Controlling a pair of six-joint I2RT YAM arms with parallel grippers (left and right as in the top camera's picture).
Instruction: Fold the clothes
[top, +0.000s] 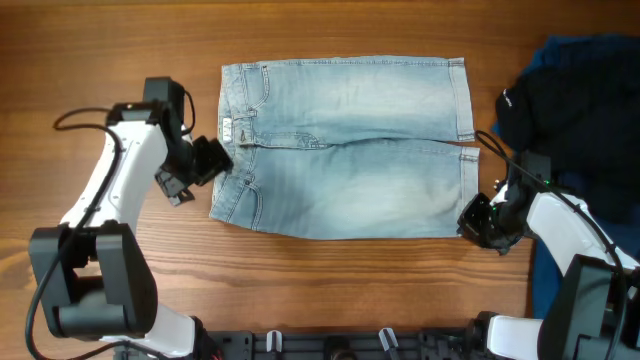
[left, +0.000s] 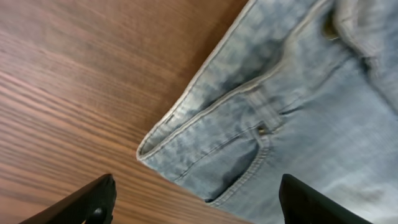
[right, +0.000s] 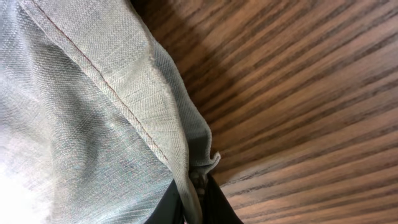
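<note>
The light-blue denim shorts (top: 345, 145) lie flat in the middle of the table, waistband to the left, hemmed leg ends to the right. My left gripper (top: 214, 162) is open just left of the waistband's near corner; the left wrist view shows that corner and a front pocket (left: 249, 149) between the spread fingers (left: 196, 202). My right gripper (top: 478, 222) is at the near right leg corner. In the right wrist view its fingers (right: 194, 208) are shut on the hem corner (right: 186, 155), which is pinched up off the wood.
A black garment with a small white mark (top: 520, 110) and dark-blue fabric (top: 590, 60) lie piled at the right edge, close behind my right arm. Bare wood (top: 120, 60) surrounds the shorts on the left, far and near sides.
</note>
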